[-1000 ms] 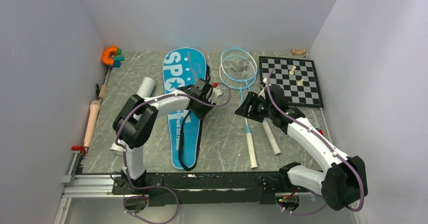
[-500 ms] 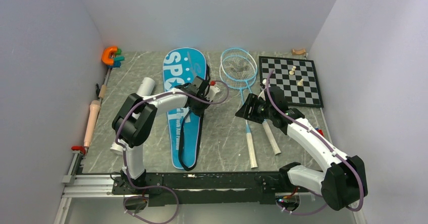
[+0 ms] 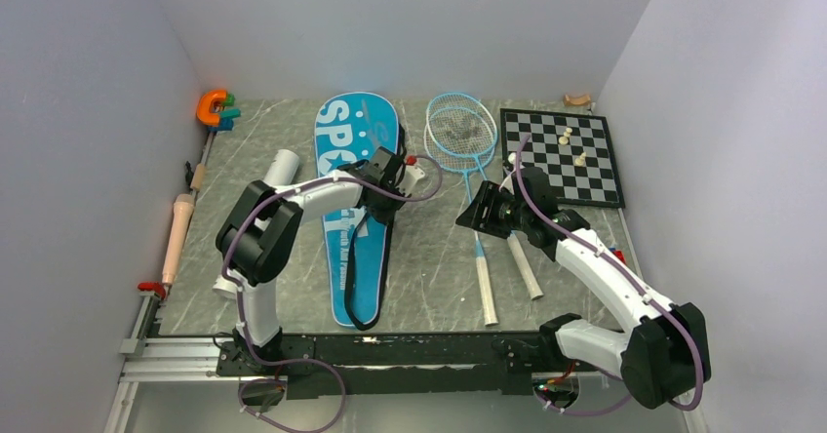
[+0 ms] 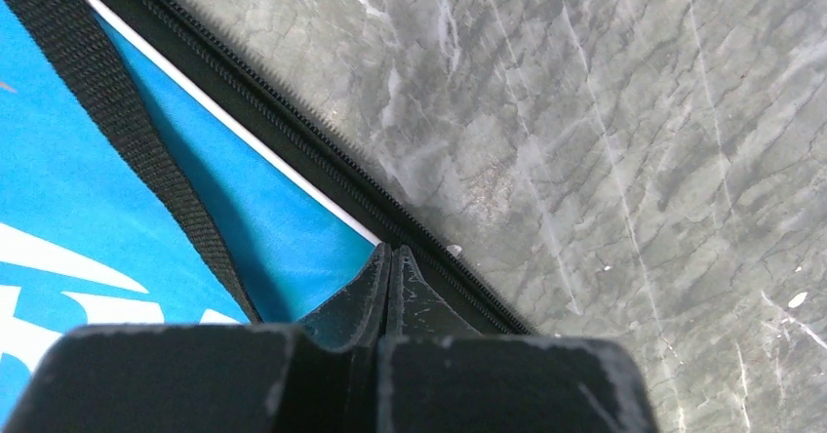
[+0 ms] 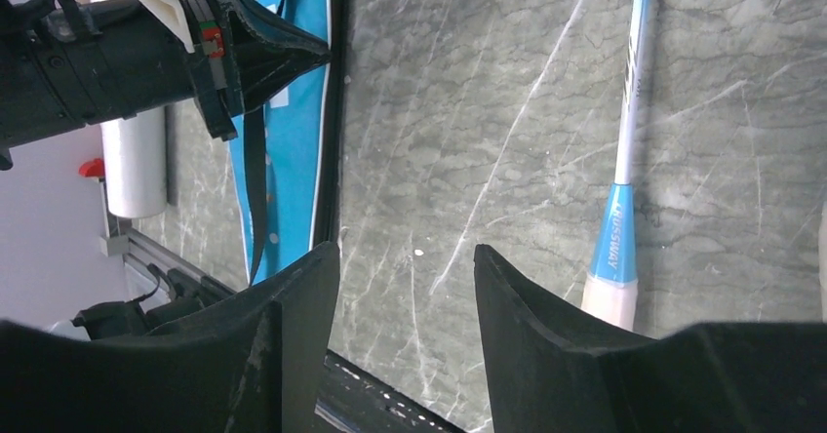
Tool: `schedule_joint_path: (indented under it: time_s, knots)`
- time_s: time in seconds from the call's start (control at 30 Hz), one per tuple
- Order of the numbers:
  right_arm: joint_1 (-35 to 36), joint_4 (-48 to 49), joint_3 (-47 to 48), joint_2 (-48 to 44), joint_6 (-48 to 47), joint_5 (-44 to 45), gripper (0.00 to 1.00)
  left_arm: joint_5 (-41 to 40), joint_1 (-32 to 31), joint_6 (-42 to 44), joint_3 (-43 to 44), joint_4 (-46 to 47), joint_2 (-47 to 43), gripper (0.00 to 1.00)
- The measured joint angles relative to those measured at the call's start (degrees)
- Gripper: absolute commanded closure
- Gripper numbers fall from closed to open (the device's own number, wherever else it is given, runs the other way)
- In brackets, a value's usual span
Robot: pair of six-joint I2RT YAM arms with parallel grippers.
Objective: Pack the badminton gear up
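Note:
The blue "SPORT" bag (image 3: 353,248) lies flat in the middle-left, its black strap (image 3: 375,257) on top. My left gripper (image 3: 387,174) is shut, its tips at the black zipper (image 4: 293,145) on the bag's right edge (image 4: 117,189); nothing shows between the fingers. Two light-blue rackets (image 3: 460,129) lie right of the bag, white handles (image 3: 485,292) toward me. My right gripper (image 3: 477,209) is open and empty, hovering over the racket shafts (image 5: 631,121) with bare table between its fingers. The white tube (image 3: 282,167) lies left of the bag, partly under the left arm. I make out no shuttlecocks.
The black-and-white chessboard (image 3: 564,155) with a few small pieces sits at the back right. An orange clamp (image 3: 210,107) is in the back left corner. Wooden handles (image 3: 178,233) lie along the left rail. Walls close in on three sides.
My left gripper has shifted slightly left and back along the bag's right edge. The right arm has barely moved.

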Motion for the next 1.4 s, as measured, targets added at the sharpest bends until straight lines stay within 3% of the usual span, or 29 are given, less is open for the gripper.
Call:
schedule_joint_path:
  time_s: [0.33, 0.43, 0.5, 0.73, 0.93, 1.03, 1.2, 1.4]
  knots:
    - [0.0, 2.69, -1.95, 0.35, 0.35, -0.09, 0.45, -4.31, 0.76, 2.03, -4.72, 0.63, -11.23, 1.0]
    - [0.0, 3.61, -2.38, 1.11, 0.74, -0.11, 0.39, -4.57, 0.52, 2.45, -4.81, 0.76, -12.04, 0.73]
    - [0.0, 4.15, -2.6, 1.55, 0.87, -0.11, 0.37, -4.92, -0.13, 2.86, -4.79, 0.55, -11.08, 0.61]
    - [0.0, 5.25, -2.89, 1.84, 1.11, -0.09, 0.36, -5.33, -4.72, 2.54, -3.39, -0.59, -3.87, 0.6]
    - [0.0, 5.6, -3.17, 1.84, 1.14, -0.09, 0.36, -8.28, -4.96, 2.51, -1.49, -1.11, -1.27, 0.57]
    - [0.0, 5.62, -3.3, 1.84, 1.14, -0.09, 0.36, -9.31, -4.96, 2.58, -1.03, -1.01, -0.37, 0.49]
    - [0.0, 5.64, -3.41, 1.79, 1.14, -0.09, 0.36, -10.32, -5.09, 2.75, -0.61, -1.11, -0.04, 0.55]
    - [-0.02, 5.6, -3.41, 1.51, 1.16, -0.09, 0.44, -10.6, -5.57, 2.82, -0.59, -0.9, 0.11, 0.86]
